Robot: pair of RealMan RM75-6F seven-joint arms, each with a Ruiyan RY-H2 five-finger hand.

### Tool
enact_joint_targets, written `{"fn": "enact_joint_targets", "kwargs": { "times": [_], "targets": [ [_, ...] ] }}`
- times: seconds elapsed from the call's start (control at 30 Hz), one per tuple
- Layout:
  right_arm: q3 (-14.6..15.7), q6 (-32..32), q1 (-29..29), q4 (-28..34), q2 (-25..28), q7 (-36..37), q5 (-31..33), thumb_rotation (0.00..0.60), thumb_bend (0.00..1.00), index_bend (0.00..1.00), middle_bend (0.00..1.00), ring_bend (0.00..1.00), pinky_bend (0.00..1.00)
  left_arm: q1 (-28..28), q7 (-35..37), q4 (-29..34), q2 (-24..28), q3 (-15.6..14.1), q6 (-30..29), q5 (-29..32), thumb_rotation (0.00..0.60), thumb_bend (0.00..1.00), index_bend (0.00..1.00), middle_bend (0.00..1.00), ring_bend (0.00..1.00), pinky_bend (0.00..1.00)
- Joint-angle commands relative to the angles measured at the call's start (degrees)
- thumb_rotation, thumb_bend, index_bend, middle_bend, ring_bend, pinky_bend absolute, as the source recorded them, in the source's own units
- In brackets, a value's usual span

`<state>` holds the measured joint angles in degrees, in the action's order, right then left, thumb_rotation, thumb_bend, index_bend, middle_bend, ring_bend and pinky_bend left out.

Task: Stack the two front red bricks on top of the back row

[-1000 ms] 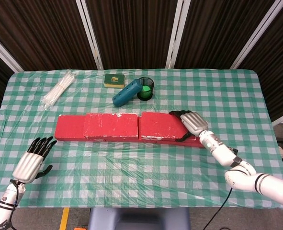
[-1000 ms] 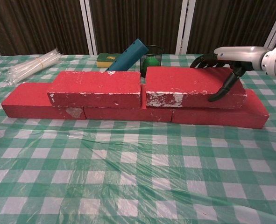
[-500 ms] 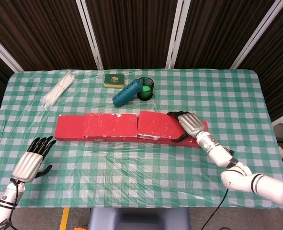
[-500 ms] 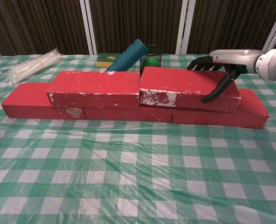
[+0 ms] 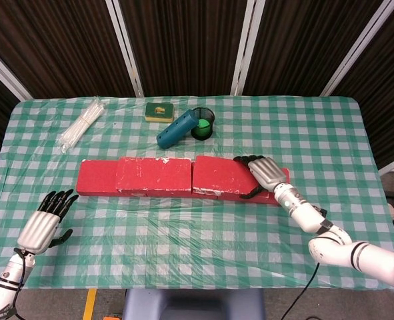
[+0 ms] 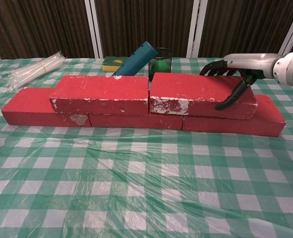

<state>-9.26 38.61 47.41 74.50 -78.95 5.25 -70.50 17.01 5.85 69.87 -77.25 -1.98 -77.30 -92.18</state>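
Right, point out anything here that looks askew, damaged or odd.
The blue tube leans tilted against the dark cup rather than lying flat. Both top bricks, left and right, show white chipped patches. The right hand grips the right one's end.

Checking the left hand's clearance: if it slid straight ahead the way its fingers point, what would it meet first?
Probably the left end of the bottom brick row. The left hand hovers open above the table with fingers aimed up and slightly right, with only bare cloth between; height is hard to judge.
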Motion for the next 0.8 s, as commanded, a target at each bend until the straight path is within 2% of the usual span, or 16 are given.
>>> {"fn": "enact_joint_targets", "kwargs": {
  "times": [0.03, 0.4, 0.5, 0.63, 0.8],
  "targets": [
    [0.08, -0.04, 0.07, 0.0, 0.04, 0.04, -0.18, 0.525, 0.2, 0.32, 0.33, 0.28, 0.35, -0.02, -0.05, 0.01, -0.01, 0.02, -0.04, 0.01, 0.6, 0.32, 0.0, 0.0, 0.0, 0.01],
    [0.43, 0.38, 0.28, -1.77, -0.91, 1.2, -1.95, 0.526, 0.2, 0.29, 0.31, 0.27, 0.35, 0.11, -0.54, -0.09, -0.34, 0.07, 0.3, 0.13, 0.6, 0.32, 0.0, 0.0, 0.0, 0.01],
    [0.51, 0.24, 0.37, -2.41, -1.25, 1.55, -2.13, 0.527, 0.2, 0.24, 0.26, 0.23, 0.35, 0.19, -0.13, -0.19, -0.39, 0.09, 0.4, 0.14, 0.6, 0.32, 0.0, 0.0, 0.0, 0.01],
    [0.51, 0.03, 0.49, -2.82, -1.51, 2.15, -2.33, 0.524, 0.2, 0.12, 0.16, 0.15, 0.35, 0.25, 0.22, -0.38, -0.44, 0.14, 0.48, 0.2, 0.6, 0.32, 0.0, 0.0, 0.0, 0.01],
    [0.63, -0.98, 0.77, -2.37, -1.21, 2.44, -2.12, 0.522, 0.17, 0.01, 0.11, 0.11, 0.33, 0.26, 0.37, -0.28, -0.41, 0.04, 0.66, 0.25, 0.6, 0.32, 0.0, 0.0, 0.0, 0.01]
  ]
}}
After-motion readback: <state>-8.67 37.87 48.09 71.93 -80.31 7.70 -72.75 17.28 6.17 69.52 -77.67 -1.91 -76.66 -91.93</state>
